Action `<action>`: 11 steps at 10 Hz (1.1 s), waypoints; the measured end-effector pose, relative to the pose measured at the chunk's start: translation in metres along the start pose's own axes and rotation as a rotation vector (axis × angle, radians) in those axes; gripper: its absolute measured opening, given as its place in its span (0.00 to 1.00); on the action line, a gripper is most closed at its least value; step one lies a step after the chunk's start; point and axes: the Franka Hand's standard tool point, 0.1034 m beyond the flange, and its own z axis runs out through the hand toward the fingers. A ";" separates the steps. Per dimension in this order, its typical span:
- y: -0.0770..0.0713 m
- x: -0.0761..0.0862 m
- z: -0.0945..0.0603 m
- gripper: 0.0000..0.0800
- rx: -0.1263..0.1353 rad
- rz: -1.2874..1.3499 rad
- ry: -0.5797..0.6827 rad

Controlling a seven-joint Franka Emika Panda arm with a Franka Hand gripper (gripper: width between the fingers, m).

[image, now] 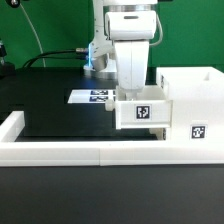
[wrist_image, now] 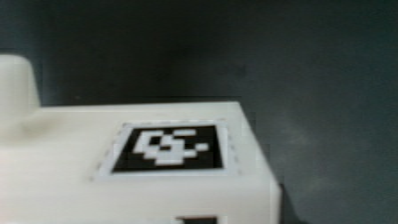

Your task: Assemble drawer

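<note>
The drawer's tall white box housing stands at the exterior view's right, with a tag on its front. One small white tray, tagged on the side facing the camera, sits against the housing's left side. I cannot tell how far in it is. My gripper comes straight down onto the tray's left part, and its fingertips are hidden at the tray. The wrist view shows a white drawer surface with a tag close below and a rounded white part beside it, but no fingers. A second tray's front shows below the first, closed.
The long low white wall runs along the front of the black table and turns back at the exterior view's left. The marker board lies flat on the table just left of the gripper. The arm's base stands behind.
</note>
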 end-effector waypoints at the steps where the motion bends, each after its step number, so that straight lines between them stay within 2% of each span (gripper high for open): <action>1: 0.000 0.003 0.000 0.05 0.002 -0.015 -0.005; 7: 0.000 0.002 0.000 0.05 -0.001 -0.007 -0.023; 11: 0.000 -0.001 0.001 0.05 0.003 -0.101 -0.029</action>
